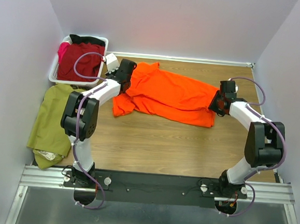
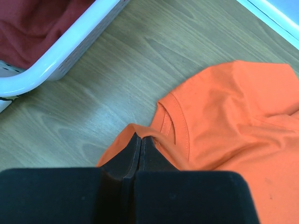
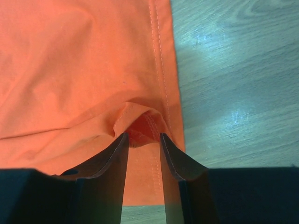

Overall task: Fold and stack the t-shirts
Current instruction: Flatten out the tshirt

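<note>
Pale walls close round a wooden table [image 1: 152, 148]. Across its far half lies the orange t-shirt [image 1: 172, 95], spread sideways and rumpled, collar end to the left. An olive t-shirt [image 1: 50, 120] lies folded at the left edge, and a dark red t-shirt [image 1: 81, 62] fills the white basket [image 1: 53, 76] in the far left corner. The left gripper [image 2: 141, 138] is clamped tight on cloth just beside the collar [image 2: 180, 123]. The right gripper [image 3: 142, 136] has its jaws parted, a pucker of hem [image 3: 161, 70] between the tips. For a clean fold, I judge both ends need drawing taut and level first.
</note>
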`<act>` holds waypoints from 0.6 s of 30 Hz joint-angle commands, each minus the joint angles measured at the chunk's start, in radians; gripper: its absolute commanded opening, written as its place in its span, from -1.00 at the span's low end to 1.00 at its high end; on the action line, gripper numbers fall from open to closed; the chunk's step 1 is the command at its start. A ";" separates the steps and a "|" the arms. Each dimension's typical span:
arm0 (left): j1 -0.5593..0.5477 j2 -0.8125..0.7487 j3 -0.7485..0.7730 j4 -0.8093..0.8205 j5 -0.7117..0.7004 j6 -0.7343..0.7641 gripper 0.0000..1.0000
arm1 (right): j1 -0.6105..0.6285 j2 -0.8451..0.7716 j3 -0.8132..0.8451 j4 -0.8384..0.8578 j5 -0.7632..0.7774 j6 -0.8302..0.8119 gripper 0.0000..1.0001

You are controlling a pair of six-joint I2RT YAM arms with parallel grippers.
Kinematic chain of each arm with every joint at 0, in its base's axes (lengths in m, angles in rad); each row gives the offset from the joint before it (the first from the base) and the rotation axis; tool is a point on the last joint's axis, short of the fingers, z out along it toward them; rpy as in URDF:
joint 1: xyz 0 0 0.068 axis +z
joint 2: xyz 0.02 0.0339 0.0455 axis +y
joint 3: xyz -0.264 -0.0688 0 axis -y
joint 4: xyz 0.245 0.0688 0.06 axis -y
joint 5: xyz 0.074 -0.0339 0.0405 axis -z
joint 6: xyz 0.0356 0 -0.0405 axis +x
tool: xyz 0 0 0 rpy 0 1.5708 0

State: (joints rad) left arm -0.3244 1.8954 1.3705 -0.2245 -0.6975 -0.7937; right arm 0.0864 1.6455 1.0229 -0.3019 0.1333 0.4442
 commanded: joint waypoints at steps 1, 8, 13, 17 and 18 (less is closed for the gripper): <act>0.015 0.022 0.030 0.011 0.003 0.013 -1.00 | 0.007 -0.004 -0.024 0.041 -0.040 -0.029 -0.17; 0.028 0.045 0.052 0.011 0.015 0.024 -1.00 | 0.009 0.000 -0.053 0.115 -0.063 -0.036 -0.19; 0.036 0.054 0.059 0.011 0.024 0.024 -1.00 | 0.009 0.022 -0.063 0.171 -0.118 -0.048 -0.23; 0.044 0.056 0.056 0.011 0.024 0.028 -1.00 | 0.007 0.010 -0.078 0.188 -0.129 -0.036 -0.26; 0.047 0.057 0.056 0.011 0.027 0.031 -1.00 | 0.010 -0.010 -0.083 0.188 -0.129 -0.032 -0.26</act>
State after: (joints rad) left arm -0.2939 1.9434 1.4006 -0.2253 -0.6712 -0.7773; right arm 0.0864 1.6505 0.9649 -0.1646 0.0467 0.4145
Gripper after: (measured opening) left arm 0.011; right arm 0.378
